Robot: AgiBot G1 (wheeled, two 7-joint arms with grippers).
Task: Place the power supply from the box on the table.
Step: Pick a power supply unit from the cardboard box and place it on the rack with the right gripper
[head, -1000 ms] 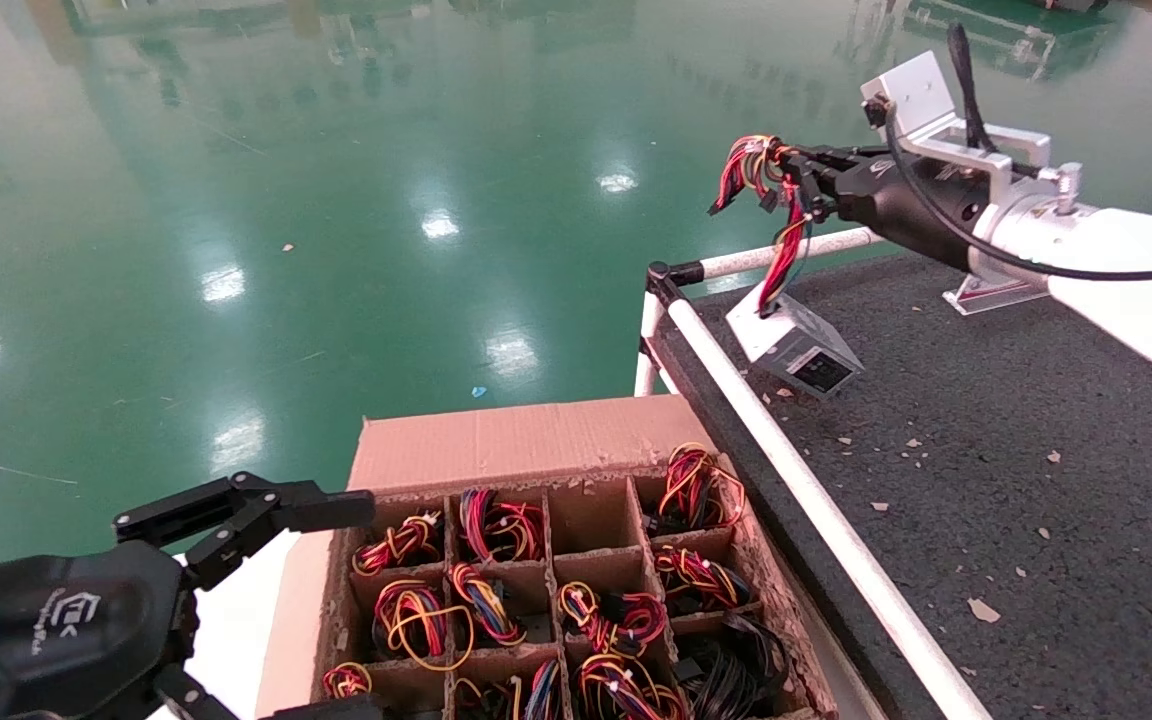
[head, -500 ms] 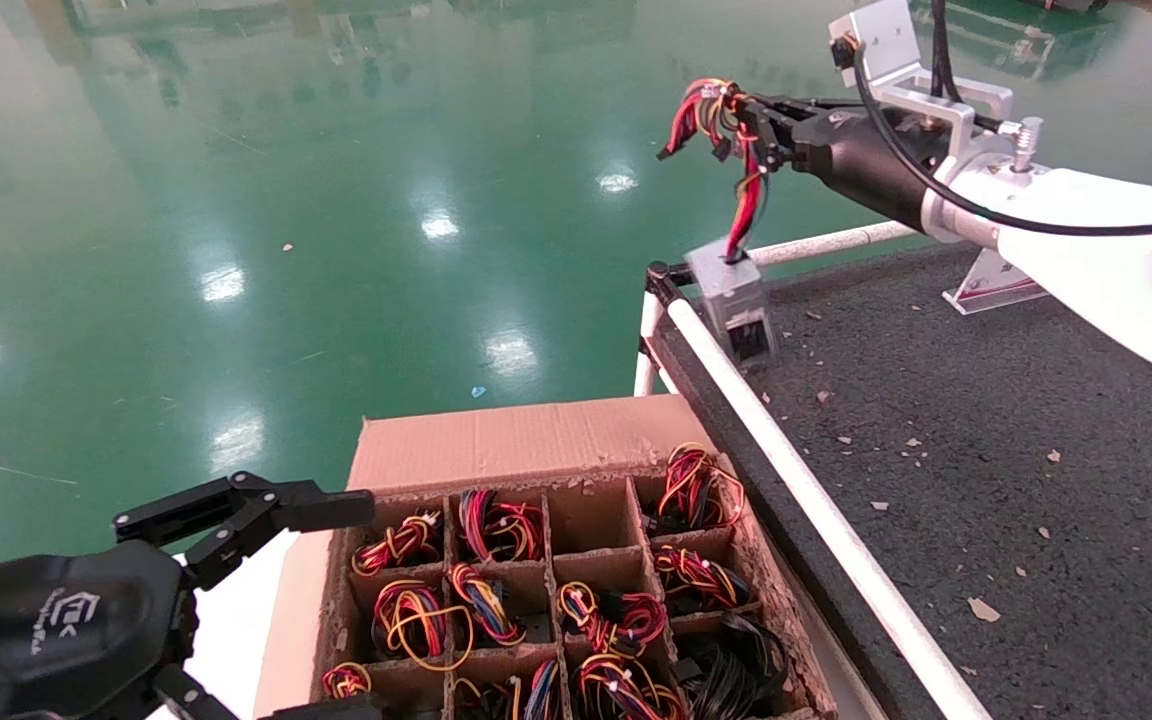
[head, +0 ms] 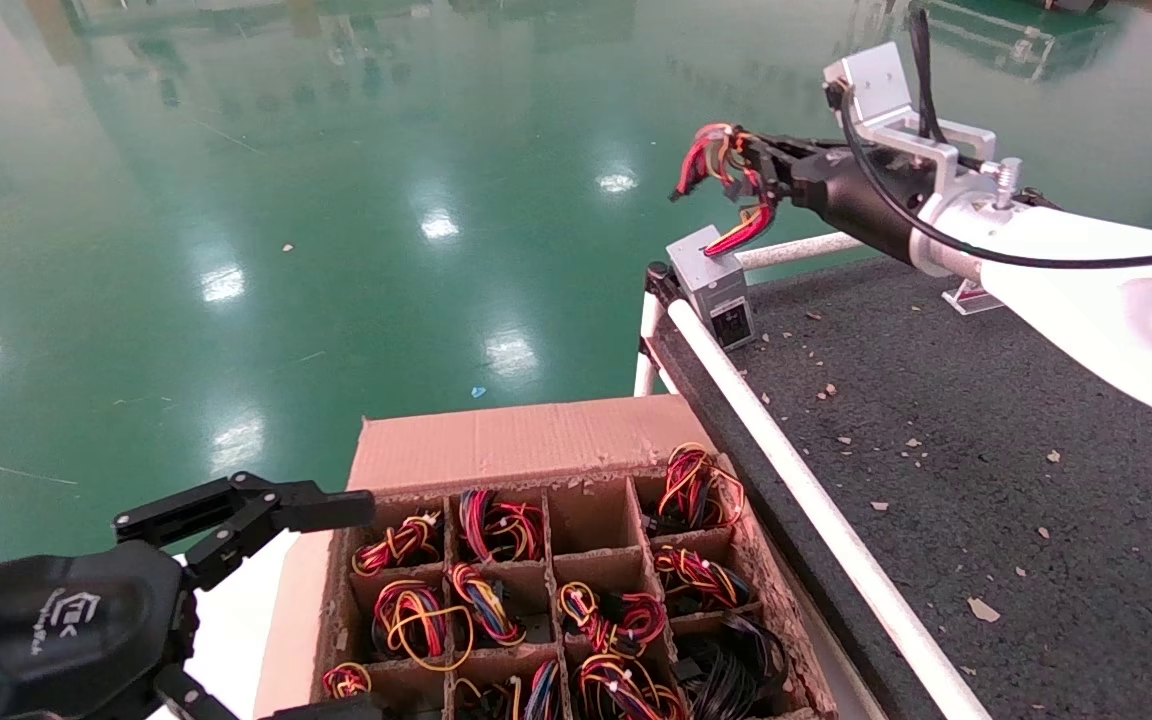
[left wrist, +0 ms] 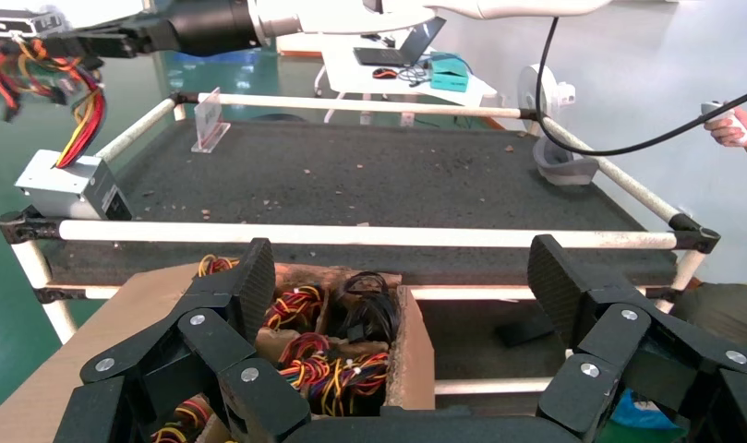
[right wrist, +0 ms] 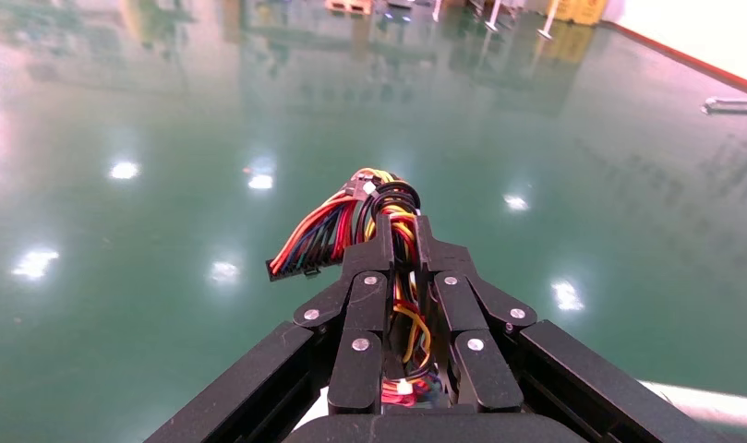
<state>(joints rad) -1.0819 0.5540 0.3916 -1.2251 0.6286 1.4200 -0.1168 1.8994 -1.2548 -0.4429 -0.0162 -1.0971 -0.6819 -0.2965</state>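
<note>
power supply lower, seemingly on table

The right end effector has its black fingers pinched together on a bundle of red, yellow, orange and black wires. The bundle sticks out past the fingertips, ending in a black connector, above a glossy green floor.

Right tool clamped, left tool spread

Power supply at the table's far left corner, box below its left edge.
</note>
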